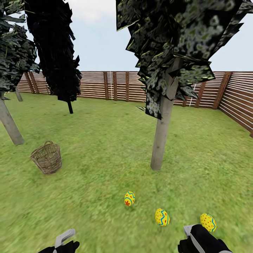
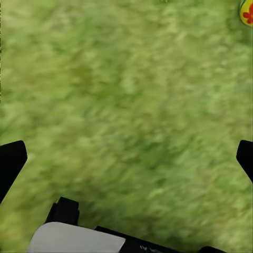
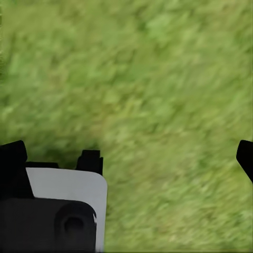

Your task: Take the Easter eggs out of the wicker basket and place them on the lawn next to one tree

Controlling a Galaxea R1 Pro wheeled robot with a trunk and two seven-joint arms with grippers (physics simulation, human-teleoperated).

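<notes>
3 eggs lie on the lawn (image 1: 105,147) in front of the tree (image 1: 162,133), none of them in the basket (image 1: 47,158). The first egg (image 1: 129,198) sits nearest the trunk's foot, with a red flower mark and a blue zigzag band. The second egg (image 1: 162,216) lies a little further toward the robot and to the right, yellow with blue zigzags. The third egg (image 1: 208,222), yellow with red spots, rests just beside the right gripper (image 1: 191,233), at the head view's lower right. The 3 are apart from one another, in a loose line slanting away from the trunk.

The basket stands upright on the grass well to the left of the tree, its thin handle arched over the rim; its inside cannot be seen clearly from here. A leaning pale trunk (image 1: 10,123) rises behind it at the left edge, and a black tree (image 1: 56,52) stands further back. A brown slat fence (image 1: 105,85) closes the garden.

The left gripper (image 1: 65,239) hangs low over bare grass; in its wrist view both black fingertips (image 2: 11,163) sit at opposite edges, spread wide with nothing between them, and the first egg (image 2: 246,11) peeks in at a corner. In the right wrist view the fingertips (image 3: 245,155) are likewise wide apart over grass, holding nothing.
</notes>
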